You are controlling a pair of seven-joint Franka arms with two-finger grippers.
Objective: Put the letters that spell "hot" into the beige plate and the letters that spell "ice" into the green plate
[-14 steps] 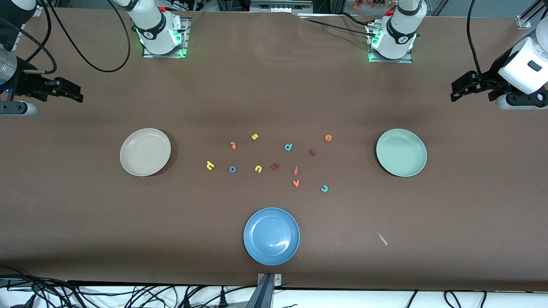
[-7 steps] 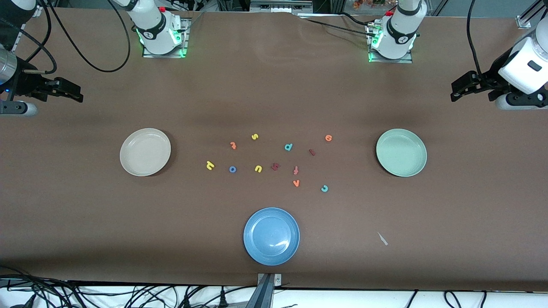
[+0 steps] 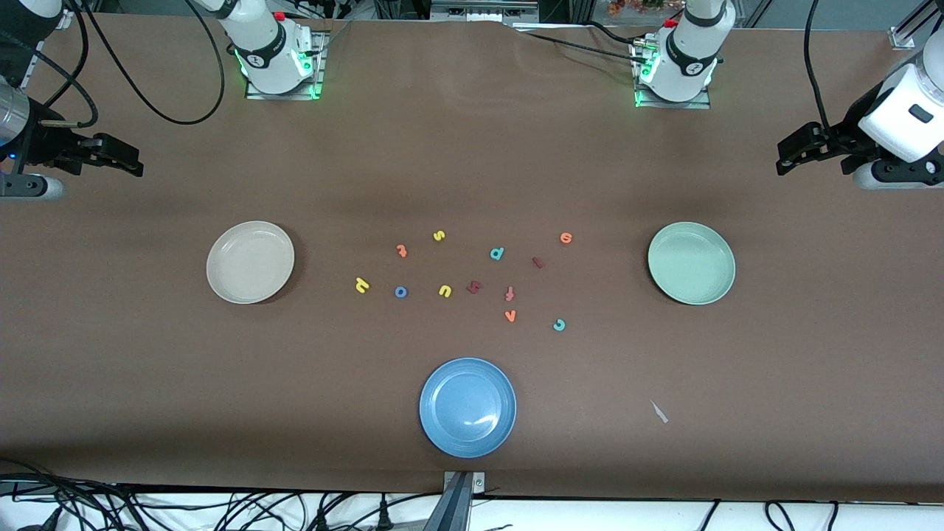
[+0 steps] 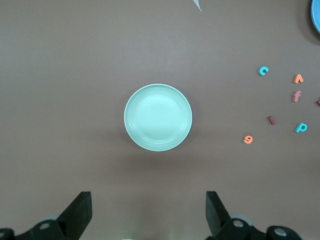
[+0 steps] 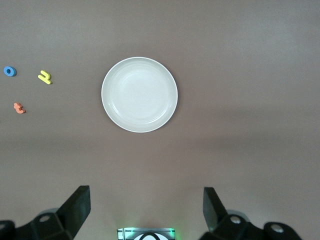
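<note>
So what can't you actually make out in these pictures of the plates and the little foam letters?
- Round blue plate: in the left wrist view only a sliver shows, cut off by the picture's edge.
- Dark red angular foam letter: too small in the front view to read.
- Small pale scrap on the brown table: too small to identify.
- Most letters fall outside the right wrist view.

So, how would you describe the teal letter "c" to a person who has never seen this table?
Start at the green plate. The teal "c" lies on the table between it and the blue plate. The other teal letter has a stem and lies farther from the front camera.
</note>
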